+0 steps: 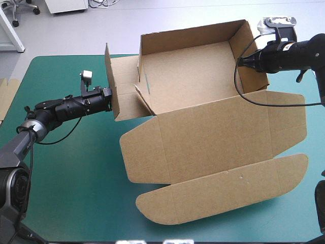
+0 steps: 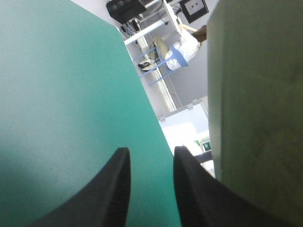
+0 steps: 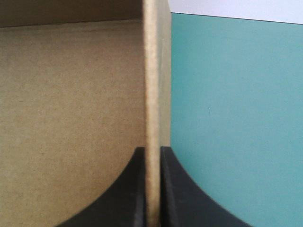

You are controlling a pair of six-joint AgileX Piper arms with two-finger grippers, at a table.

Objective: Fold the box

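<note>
The brown box [image 1: 203,132] lies on the teal-green cover [image 1: 76,173] with its back and right walls raised and its lid flat toward the front edge. Its left side flap [image 1: 116,86] stands upright. My left gripper [image 1: 108,100] is at that flap's outer face. In the left wrist view its fingers [image 2: 120,189] stand apart with nothing between them, and the board [image 2: 255,118] rises just beside one finger. My right gripper [image 1: 239,62] is at the right wall; the right wrist view shows this gripper [image 3: 152,153] shut on the wall's edge [image 3: 152,85].
An edge of more brown board [image 1: 6,96] shows at the table's left edge. Bare teal-green cover lies left of the box and along the front edge.
</note>
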